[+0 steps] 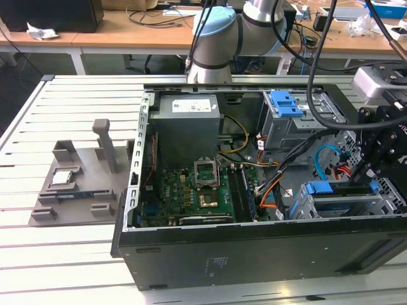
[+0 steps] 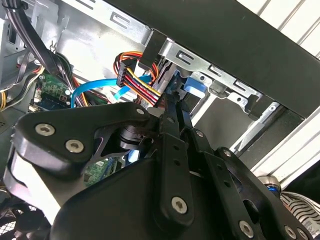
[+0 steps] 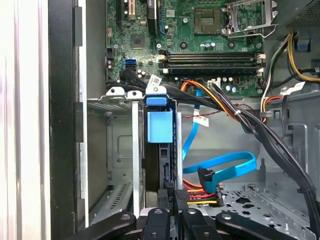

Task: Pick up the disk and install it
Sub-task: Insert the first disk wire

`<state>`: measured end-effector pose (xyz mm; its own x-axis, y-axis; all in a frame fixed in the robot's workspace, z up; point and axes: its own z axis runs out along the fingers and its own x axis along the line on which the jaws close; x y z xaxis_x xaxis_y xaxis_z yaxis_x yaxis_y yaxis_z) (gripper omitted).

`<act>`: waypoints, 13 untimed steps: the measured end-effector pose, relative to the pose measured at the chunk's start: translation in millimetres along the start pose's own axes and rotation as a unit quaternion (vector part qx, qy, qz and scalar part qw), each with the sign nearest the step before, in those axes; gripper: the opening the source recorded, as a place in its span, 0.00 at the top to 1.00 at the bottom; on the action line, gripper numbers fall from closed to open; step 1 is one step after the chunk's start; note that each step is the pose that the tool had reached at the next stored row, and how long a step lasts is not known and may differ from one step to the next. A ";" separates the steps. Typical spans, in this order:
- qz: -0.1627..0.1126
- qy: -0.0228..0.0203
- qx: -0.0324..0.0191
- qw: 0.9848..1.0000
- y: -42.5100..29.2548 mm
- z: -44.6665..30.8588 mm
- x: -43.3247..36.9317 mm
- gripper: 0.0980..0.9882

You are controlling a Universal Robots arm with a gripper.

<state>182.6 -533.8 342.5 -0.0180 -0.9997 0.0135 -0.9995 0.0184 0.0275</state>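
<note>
matt black sheet-metal computer case (image 1: 254, 254) | bare dull-silver stamped-metal drive cage (image 3: 117, 150) | smooth, slightly glossy blue plastic disk (image 3: 160, 127) caddy | matt black metal gripper (image 3: 172, 212) links, bright screw heads | green lacquered motherboard (image 1: 191, 190) | glossy blue plastic-sheathed data cable (image 3: 220, 165) | pale slatted metal table (image 1: 63, 267) | grey matt plastic fixture (image 1: 82, 184)
</note>
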 end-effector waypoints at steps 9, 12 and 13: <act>0.000 0.000 0.000 1.000 -0.1 4.1 1.5 0.93; 0.000 -0.001 0.000 1.000 -0.1 4.7 1.5 0.91; 0.000 -0.001 0.000 1.000 -0.1 4.6 1.5 0.91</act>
<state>182.5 -535.4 337.9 -0.0181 -0.9998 0.0124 -0.9994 0.0185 0.0276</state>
